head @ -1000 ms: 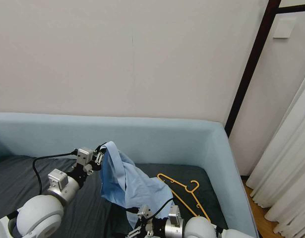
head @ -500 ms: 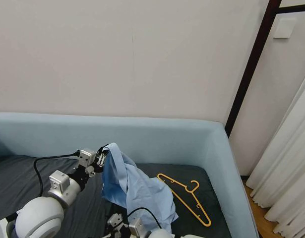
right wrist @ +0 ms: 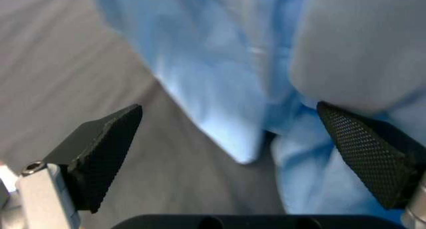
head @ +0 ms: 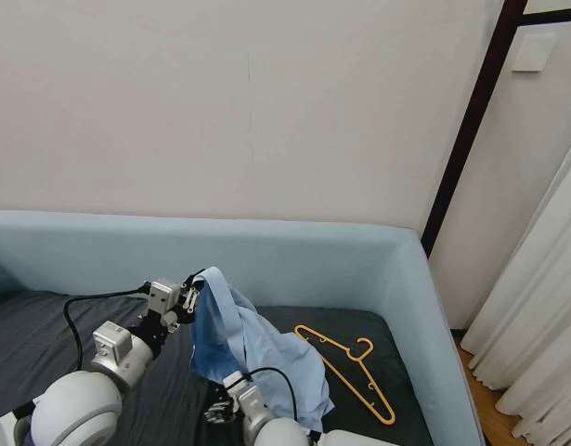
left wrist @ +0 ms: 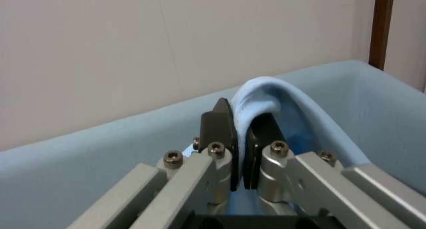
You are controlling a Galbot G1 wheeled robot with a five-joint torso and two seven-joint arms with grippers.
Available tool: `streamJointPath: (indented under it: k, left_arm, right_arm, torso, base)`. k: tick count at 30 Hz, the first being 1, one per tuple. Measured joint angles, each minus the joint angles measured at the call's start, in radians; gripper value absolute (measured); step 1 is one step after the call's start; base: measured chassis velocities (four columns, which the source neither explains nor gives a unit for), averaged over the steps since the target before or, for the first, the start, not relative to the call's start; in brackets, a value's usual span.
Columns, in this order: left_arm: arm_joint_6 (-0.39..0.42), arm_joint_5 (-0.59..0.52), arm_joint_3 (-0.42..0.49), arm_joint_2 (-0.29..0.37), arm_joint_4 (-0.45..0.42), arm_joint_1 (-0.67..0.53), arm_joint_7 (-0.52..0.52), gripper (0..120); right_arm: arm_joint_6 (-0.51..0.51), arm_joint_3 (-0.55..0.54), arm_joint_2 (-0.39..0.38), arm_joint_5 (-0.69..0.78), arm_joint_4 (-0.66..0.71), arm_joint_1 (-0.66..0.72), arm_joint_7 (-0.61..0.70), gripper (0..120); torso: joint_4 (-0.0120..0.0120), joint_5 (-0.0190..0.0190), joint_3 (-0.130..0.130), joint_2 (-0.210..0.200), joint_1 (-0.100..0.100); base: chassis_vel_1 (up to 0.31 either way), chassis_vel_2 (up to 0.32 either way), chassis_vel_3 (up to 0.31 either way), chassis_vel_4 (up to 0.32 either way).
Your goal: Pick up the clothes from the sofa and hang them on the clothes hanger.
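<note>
Above the pale blue sofa's [head: 396, 279] dark grey seat, the left gripper [head: 187, 299] clamps a light blue cloth garment [head: 257, 348] aloft, the right gripper [head: 219, 407] spread open at its hem, a thin orange hanger [head: 345, 372] lying at the garment's three o'clock.

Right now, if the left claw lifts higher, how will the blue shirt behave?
Probably very floppy: the blue shirt drapes in folds from the left claw, hem pooled on the sofa. Likely light: one small pinch holds it up. Might slip, only a bunched fold is clamped.
</note>
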Motion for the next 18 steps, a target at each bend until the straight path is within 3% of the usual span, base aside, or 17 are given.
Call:
streamJointPath:
  k: [7,18]
  left_arm:
    - [0.006,0.000,-0.001,0.004,-0.004,-0.002,-0.007,0]
    - [0.005,0.035,-0.005,-0.003,0.014,0.044,-0.007,0]
  right_arm:
    - [-0.052,0.025,-0.027,0.081,0.062,-0.013,0.116,100]
    - [-0.033,0.062,-0.025,0.143,0.098,-0.021,0.226,100]
  torso:
    - [0.0002,0.0001,0.000,0.000,0.000]
    - [0.0003,0.0000,0.000,0.000,0.000]
  base:
    - [0.000,0.000,0.000,0.000]
    - [0.000,0.000,0.000,0.000]
